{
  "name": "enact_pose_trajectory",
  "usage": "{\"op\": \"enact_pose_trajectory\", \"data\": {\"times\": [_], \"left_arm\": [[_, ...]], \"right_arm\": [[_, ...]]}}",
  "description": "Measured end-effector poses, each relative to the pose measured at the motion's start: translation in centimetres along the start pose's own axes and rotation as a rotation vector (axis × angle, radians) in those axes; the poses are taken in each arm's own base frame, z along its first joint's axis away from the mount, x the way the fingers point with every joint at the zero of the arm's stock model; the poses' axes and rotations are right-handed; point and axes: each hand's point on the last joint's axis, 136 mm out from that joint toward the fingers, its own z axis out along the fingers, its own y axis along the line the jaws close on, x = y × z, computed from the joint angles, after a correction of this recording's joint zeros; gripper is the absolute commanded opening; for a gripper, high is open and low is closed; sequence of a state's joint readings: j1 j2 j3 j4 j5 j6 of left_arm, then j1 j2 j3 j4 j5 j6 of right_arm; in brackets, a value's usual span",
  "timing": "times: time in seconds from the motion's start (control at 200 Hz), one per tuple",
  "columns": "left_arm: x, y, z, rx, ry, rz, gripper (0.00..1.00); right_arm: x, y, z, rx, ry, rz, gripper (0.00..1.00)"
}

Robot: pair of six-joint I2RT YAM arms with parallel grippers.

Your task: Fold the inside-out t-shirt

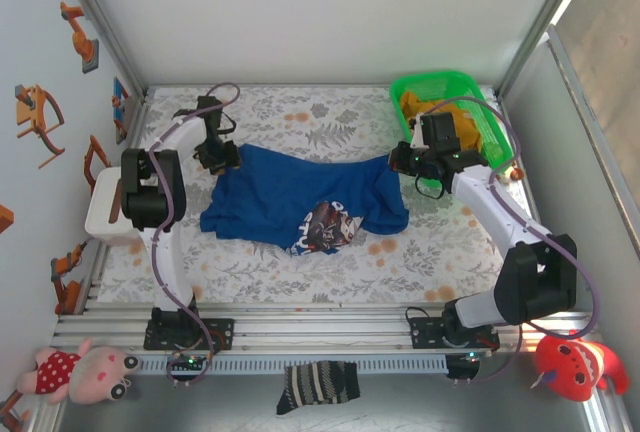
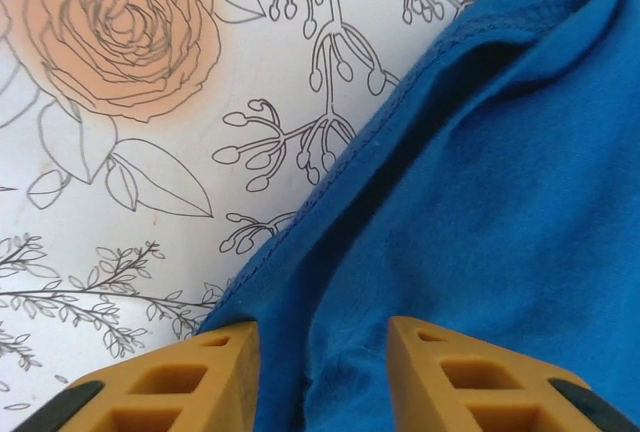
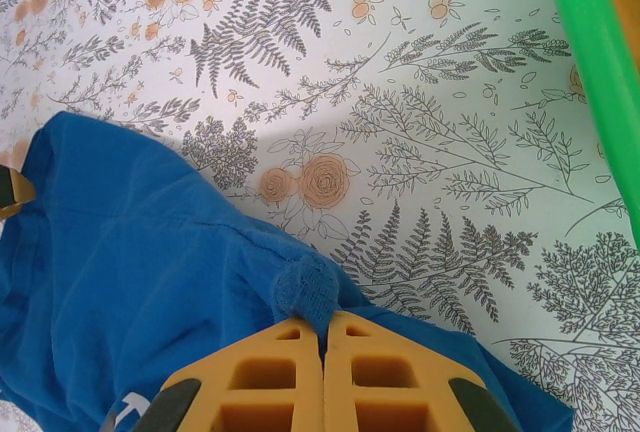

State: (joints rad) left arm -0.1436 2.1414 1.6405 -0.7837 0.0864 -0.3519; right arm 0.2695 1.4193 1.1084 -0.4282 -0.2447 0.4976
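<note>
Right gripper (image 3: 322,324): jaws pressed together, a small nub of the inside-out t-shirt (image 3: 130,252) pinched at the tips, at the shirt's right corner. Left gripper (image 2: 322,337): fingers (image 2: 455,372) apart, a fold of blue cloth lying in the gap near a stitched hem; we cannot tell whether it is gripped. From above, we see the shirt spread across the middle of the floral tablecloth (image 1: 300,117) between the two grippers, its dark printed patch (image 1: 325,227) toward the near edge. The green basket (image 1: 430,82) stands at the far right corner, just behind the right gripper, holding a mustard-yellow garment (image 1: 420,104). A striped sock (image 1: 318,387) lies on the near ledge.
</note>
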Motion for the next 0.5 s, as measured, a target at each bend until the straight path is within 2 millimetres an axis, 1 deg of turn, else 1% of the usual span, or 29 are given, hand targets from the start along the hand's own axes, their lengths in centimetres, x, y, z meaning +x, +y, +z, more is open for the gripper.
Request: {"op": "enact_pose_trajectory", "data": {"times": [0.15,0.451,0.496], "left_arm": [[0.19,0.1,0.39,-0.004,0.012,0.002,0.28],[-0.07,-0.01,0.45,-0.004,0.01,0.005,0.28],[-0.09,-0.02,0.57,-0.004,0.012,0.005,0.25]], "right_arm": [[0.0,0.0,0.0,0.0,0.0,0.0,0.0],[-0.25,0.16,-0.13,-0.003,-0.006,-0.002,0.0],[-0.34,0.21,-0.17,-0.004,-0.008,-0.002,0.0]]}}
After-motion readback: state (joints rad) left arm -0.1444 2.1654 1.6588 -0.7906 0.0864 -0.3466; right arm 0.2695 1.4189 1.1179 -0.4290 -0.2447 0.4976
